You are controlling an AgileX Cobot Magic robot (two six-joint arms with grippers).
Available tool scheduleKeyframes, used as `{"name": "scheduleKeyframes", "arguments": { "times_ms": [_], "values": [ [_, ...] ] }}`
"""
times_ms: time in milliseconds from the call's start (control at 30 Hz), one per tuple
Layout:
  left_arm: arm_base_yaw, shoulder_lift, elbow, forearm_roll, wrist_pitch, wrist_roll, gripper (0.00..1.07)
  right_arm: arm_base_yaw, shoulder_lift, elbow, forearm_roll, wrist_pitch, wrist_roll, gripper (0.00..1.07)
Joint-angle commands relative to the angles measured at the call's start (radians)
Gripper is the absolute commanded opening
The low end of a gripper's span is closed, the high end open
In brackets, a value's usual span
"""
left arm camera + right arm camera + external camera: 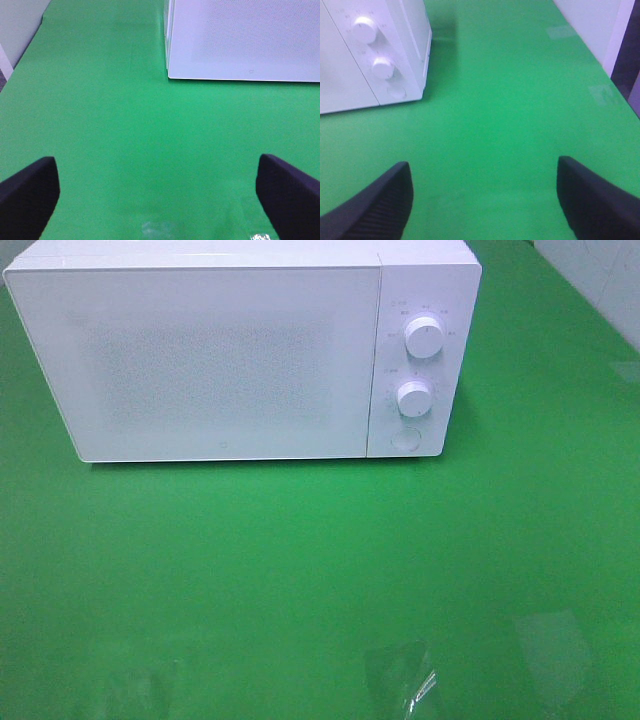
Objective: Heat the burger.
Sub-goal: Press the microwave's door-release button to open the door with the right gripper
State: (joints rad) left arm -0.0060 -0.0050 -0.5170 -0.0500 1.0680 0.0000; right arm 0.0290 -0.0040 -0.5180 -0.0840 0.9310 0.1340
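The burger is out of view in every frame. A white microwave [220,355] stands at the back of the green table with its door closed; two round knobs [424,338] and a button sit on its right panel. Neither arm shows in the exterior high view. In the left wrist view my left gripper [157,200] is open over bare green table, with the microwave's front corner [245,40] ahead of it. In the right wrist view my right gripper [485,200] is open and empty, and the microwave's control panel [375,55] lies ahead of it to one side.
The green table surface [320,570] spreads in front of the microwave, with light glare patches near its front edge. A pale wall borders the table's far right edge [600,35] and another wall its left edge [20,30].
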Motion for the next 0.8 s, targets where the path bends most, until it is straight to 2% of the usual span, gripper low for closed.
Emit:
{"name": "scheduleKeyframes", "arguments": {
  "times_ms": [33,267,500,600,633,733,800],
  "values": [
    [0.002,-0.015,0.000,0.000,0.003,0.000,1.00,-0.003,0.028,-0.021,-0.007,-0.092,-0.006,0.76],
    [0.002,-0.015,0.000,0.000,0.003,0.000,1.00,-0.003,0.123,0.007,-0.013,-0.257,-0.006,0.76],
    [0.002,-0.015,0.000,0.000,0.003,0.000,1.00,-0.003,0.265,0.108,-0.015,-0.554,-0.004,0.76],
    [0.002,-0.015,0.000,0.000,0.003,0.000,1.00,-0.003,0.295,0.123,-0.015,-0.608,-0.004,0.76],
    [0.002,-0.015,0.000,0.000,0.003,0.000,1.00,-0.003,0.352,0.143,-0.011,-0.698,-0.001,0.76],
    [0.002,-0.015,0.000,0.000,0.003,0.000,1.00,-0.003,0.398,0.154,-0.011,-0.761,0.003,0.76],
    [0.002,-0.015,0.000,0.000,0.003,0.000,1.00,-0.003,0.509,0.166,-0.011,-0.886,0.034,0.76]
  ]
}}
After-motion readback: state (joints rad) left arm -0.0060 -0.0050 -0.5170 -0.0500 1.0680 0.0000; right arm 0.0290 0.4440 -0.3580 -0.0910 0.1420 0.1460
